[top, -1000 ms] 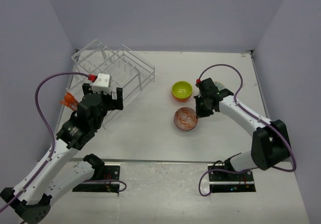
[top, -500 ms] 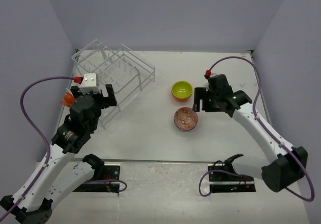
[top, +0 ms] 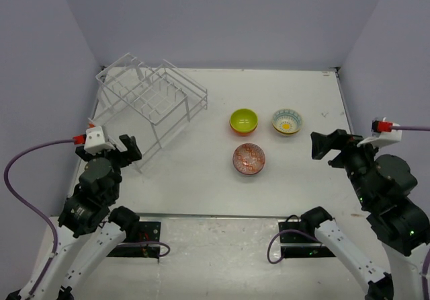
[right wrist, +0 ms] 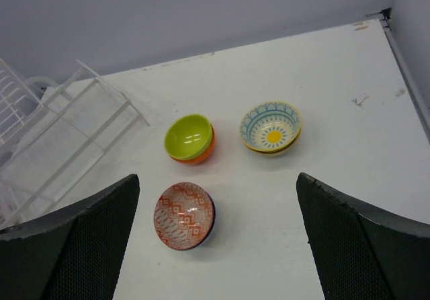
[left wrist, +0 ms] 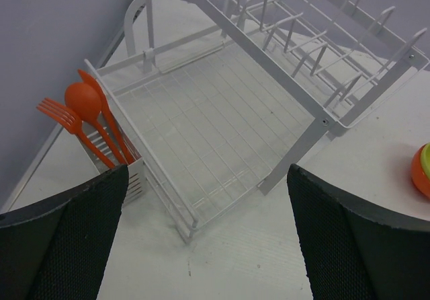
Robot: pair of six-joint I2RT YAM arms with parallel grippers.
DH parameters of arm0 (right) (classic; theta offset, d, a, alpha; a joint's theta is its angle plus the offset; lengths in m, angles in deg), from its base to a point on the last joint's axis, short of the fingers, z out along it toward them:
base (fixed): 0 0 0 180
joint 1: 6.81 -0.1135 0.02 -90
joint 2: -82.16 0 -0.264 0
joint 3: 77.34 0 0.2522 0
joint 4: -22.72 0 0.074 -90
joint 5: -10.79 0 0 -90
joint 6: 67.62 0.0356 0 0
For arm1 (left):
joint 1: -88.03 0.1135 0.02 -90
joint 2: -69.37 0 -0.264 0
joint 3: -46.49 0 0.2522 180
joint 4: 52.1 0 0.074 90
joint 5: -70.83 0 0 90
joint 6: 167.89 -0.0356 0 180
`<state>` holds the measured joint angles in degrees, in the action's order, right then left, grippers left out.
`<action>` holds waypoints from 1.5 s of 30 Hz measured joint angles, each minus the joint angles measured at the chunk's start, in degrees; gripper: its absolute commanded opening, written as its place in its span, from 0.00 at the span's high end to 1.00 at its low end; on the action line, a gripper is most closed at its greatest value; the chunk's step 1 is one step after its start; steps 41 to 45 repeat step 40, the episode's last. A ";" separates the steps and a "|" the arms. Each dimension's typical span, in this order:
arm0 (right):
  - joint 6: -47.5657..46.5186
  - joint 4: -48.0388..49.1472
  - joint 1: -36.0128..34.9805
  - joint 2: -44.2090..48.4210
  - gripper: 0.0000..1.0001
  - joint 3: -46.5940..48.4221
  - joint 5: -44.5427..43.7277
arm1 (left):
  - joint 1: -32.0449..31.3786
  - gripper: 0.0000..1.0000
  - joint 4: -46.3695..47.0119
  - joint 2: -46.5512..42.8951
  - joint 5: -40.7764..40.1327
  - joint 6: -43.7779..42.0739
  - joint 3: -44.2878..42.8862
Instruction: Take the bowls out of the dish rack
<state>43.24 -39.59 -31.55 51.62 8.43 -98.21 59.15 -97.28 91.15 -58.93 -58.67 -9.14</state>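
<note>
The white wire dish rack [top: 151,97] stands at the back left and shows no bowl in it; it fills the left wrist view [left wrist: 222,111]. Three groups of bowls sit on the table to its right. A lime-green bowl nested in an orange one [top: 244,120] [right wrist: 189,137] is nearest the rack. A teal-rimmed bowl with a yellow centre [top: 287,121] [right wrist: 271,126] sits beside it. A red-patterned bowl [top: 248,159] [right wrist: 184,215] lies nearer. My left gripper [top: 106,151] [left wrist: 208,199] is open, near the rack's front corner. My right gripper [top: 342,145] [right wrist: 218,185] is open, raised well back from the bowls.
Orange cutlery [left wrist: 87,118] stands in a white holder on the rack's left end. Purple walls close the table on the left, back and right. The table's right edge [top: 344,105] runs just past the teal-rimmed bowl.
My right gripper opened, left the red-patterned bowl on the table and pulled back to the near right. My left arm drew back from the rack to the near left.
</note>
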 measured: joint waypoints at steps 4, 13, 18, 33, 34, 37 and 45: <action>-0.92 -2.56 0.00 2.97 0.01 -3.54 -2.67 | 0.00 0.00 -0.31 -4.13 0.24 0.35 2.51; -2.99 -2.29 -0.02 12.72 0.01 -10.47 -3.76 | 0.00 0.00 -0.04 0.35 -1.16 1.70 2.69; -2.84 -1.11 -0.02 12.87 0.01 -13.07 -3.58 | 0.11 0.00 -0.22 2.23 -1.16 2.16 2.91; -2.73 1.53 -0.02 11.80 0.01 -18.60 -4.48 | 0.39 0.00 0.28 1.33 -0.22 2.23 4.17; -2.73 1.81 -0.02 11.78 0.01 -18.86 -4.52 | 0.39 0.00 0.33 1.33 -0.09 2.23 4.15; -2.71 2.27 -0.02 11.76 0.01 -19.26 -4.85 | 0.39 0.00 0.44 1.33 0.15 2.23 4.17; -2.47 3.17 -0.02 11.69 0.01 -19.58 -5.62 | 0.39 0.00 0.44 1.33 0.37 2.23 4.17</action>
